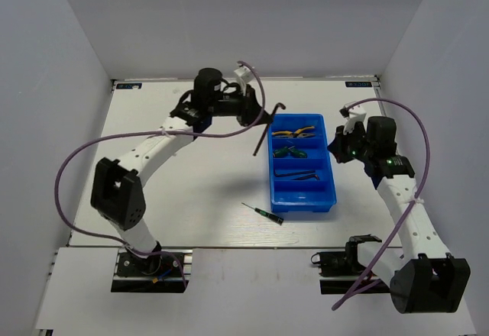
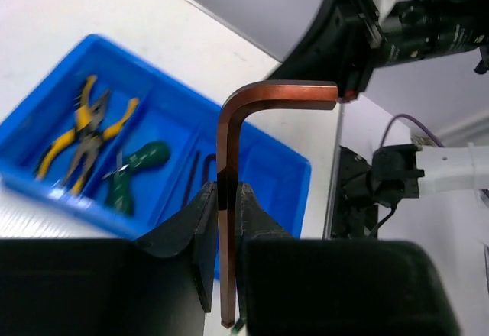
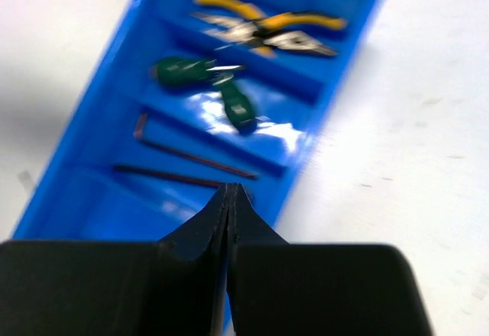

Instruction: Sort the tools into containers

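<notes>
My left gripper (image 2: 226, 192) is shut on a brown L-shaped hex key (image 2: 229, 153) and holds it in the air just left of the blue tray (image 1: 330, 198); the key (image 1: 267, 126) hangs slanted. The tray's far compartment holds two yellow-handled pliers (image 1: 296, 132), the second holds two green-handled screwdrivers (image 1: 289, 151), the third holds hex keys (image 1: 299, 174). The tray contents also show in the right wrist view: pliers (image 3: 263, 27), screwdrivers (image 3: 210, 84), hex keys (image 3: 191, 153). A thin dark screwdriver (image 1: 262, 212) lies on the table left of the tray's near end. My right gripper (image 3: 229, 195) is shut and empty over the tray's right side.
The white table (image 1: 191, 191) is walled by white panels at the back and sides. Purple cables loop off both arms. The tray's nearest compartment (image 1: 303, 195) shows nothing in it.
</notes>
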`<state>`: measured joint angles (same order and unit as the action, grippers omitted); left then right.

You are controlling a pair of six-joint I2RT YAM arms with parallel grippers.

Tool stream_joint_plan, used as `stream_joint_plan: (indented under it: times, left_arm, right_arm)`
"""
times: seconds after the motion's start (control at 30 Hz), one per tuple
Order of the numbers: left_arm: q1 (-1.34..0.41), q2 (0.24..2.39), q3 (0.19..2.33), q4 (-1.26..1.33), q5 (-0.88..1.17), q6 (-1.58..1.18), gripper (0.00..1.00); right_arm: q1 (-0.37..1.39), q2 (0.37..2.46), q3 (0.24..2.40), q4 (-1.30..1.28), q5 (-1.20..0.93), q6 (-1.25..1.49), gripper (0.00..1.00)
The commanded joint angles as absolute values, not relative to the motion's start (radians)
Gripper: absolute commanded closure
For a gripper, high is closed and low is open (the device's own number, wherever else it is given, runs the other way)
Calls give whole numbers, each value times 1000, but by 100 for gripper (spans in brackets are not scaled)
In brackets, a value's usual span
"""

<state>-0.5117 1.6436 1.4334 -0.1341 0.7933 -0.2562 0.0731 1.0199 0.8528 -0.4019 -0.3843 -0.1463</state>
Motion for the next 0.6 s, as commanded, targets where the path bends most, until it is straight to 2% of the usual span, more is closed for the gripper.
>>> stream_joint_plan:
  times: [0.0,0.13,0.3,0.57]
  left_arm:
    - [-574,1745,1470,4,911,-297,100]
    - [-675,1848,1552,89,893,-278,100]
    - [-759,1988,1686,3,792,-158,100]
    - [-818,2066,1712,-141,665,-31,99]
  right_arm:
    - [71,977,847,-318,-135,-159,100]
    - [57,965,833,-299,-98,-170,100]
    - [51,956,838,-299,-86,-169,100]
    - [40,957,836,-299,-81,-166,100]
